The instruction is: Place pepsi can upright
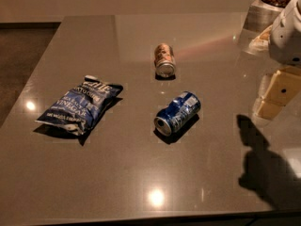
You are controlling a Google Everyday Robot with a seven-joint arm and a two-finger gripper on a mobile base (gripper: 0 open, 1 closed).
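Grey, glossy tabletop (pixel 94 182) is seen w/ three items laid on it. At far L, a blue chip bag (pixel 79 104) is laid flat, approx. 9 o'clock from the pepsi can (pixel 178 113) and well apart from it. Near table ctr, an orange-brown can (pixel 164 60) is laid on its side, silver end turned to 6 o'clock; it is found approx. 11 o'clock from the pepsi can, near but not touching. The pepsi can is likewise laid on its side, not upright, w/ silver top pointed to approx. 8 o'clock and base to 2 o'clock. At R edge, 3 o'clock from the pepsi can and well apart, the gripper (pixel 276 97) is held above the table; it is set wide open. A dark shadow (pixel 263 168) is cast on the table at 5 o'clock from the pepsi can.
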